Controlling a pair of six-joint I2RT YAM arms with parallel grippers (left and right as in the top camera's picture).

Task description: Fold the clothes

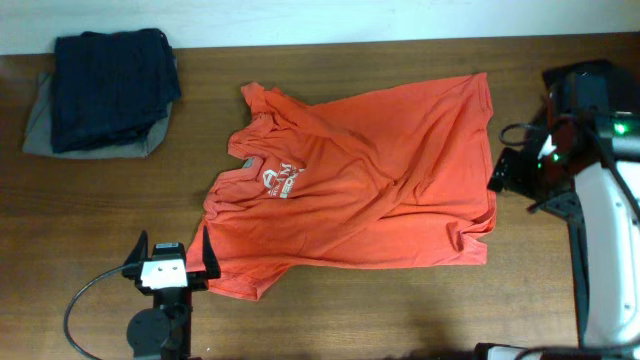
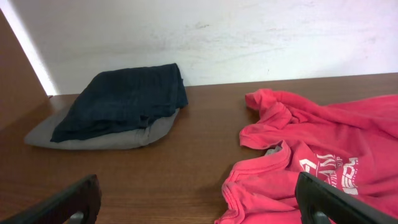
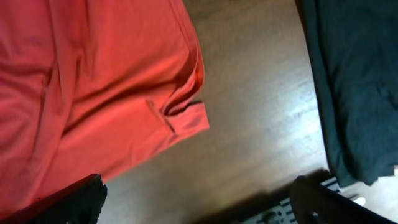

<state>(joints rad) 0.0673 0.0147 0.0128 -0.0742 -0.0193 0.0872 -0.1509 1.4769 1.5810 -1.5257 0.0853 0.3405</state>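
Overhead first: the orange-red T-shirt (image 1: 370,185) lies spread out and rumpled across the middle of the desk (image 1: 330,320), white logo (image 1: 282,180) facing up. The left pincer (image 1: 172,258) sits at the shirt's near corner, fingers spread wide, nothing between them. One finger is right at the shirt's edge; whether it touches, I cannot tell. Far ahead of that pincer and off to its outer side, a dark garment (image 1: 115,85) sits folded on top of a grey garment (image 1: 40,125). Across the shirt, the right pincer (image 1: 508,170) is just beside the far edge of the fabric; from up here its opening cannot be read.

Now the left wrist: the left pincer (image 2: 199,211) is wide open and empty, its two dark fingers (image 2: 68,202) down at the bottom corners. The T-shirt (image 2: 323,143) is bunched ahead on one side with its white lettering showing. The dark garment (image 2: 124,99) on the grey garment (image 2: 106,137) sits ahead on the other side, against the pale wall (image 2: 249,37).

Right wrist: the right pincer (image 3: 199,208) is also spread wide and holds nothing. The T-shirt (image 3: 93,93) fills one side ahead of it, a hemmed corner jutting out onto bare desk (image 3: 261,112). A dark shape (image 3: 354,87) runs along the other side; I cannot tell what it is.
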